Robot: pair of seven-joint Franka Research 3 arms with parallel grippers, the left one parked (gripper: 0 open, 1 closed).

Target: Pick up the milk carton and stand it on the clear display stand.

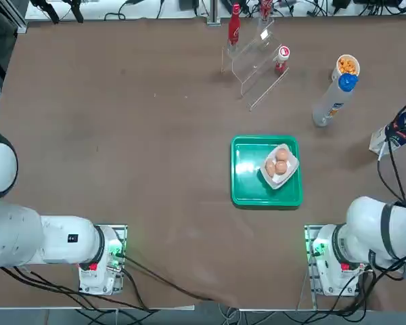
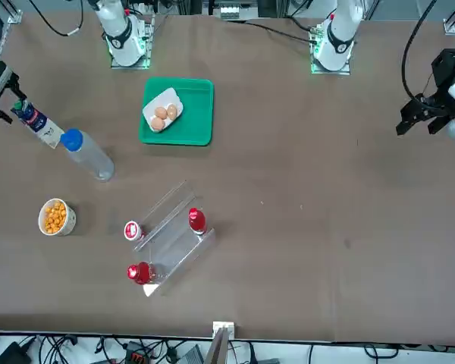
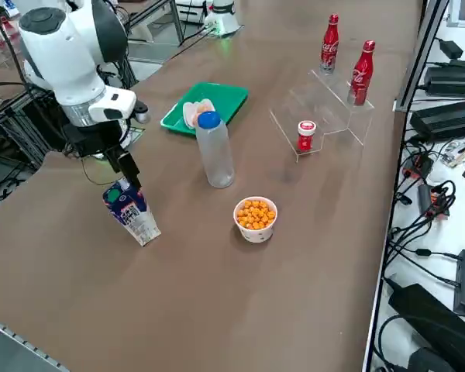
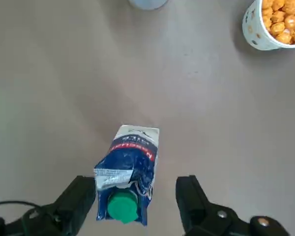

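in the right wrist view we see the fingers of the right gripper (image 4: 136, 183) spread wide, with the carton (image 4: 127, 172) showing between them and a gap on either side. the carton stands on the table (image 3: 178, 310), green cap up, white and dark blue; its red band carries white lettering that we can only partly make out, and the smaller print is too fine to read. near it stands a clear bottle (image 3: 215, 153) with a blue cap and a small label we cannot read, then a white cup (image 3: 255, 219) of orange snacks. beyond the bottle, the green tray (image 1: 247, 193) holds a white dish (image 1: 289, 174) with three eggs (image 1: 281, 166). well apart from the carton is the clear stand (image 1: 252, 68), with two red bottles (image 3: 360, 76) (image 3: 330, 43) marked in white and a small red bottle (image 3: 306, 138) with a white cap at it.
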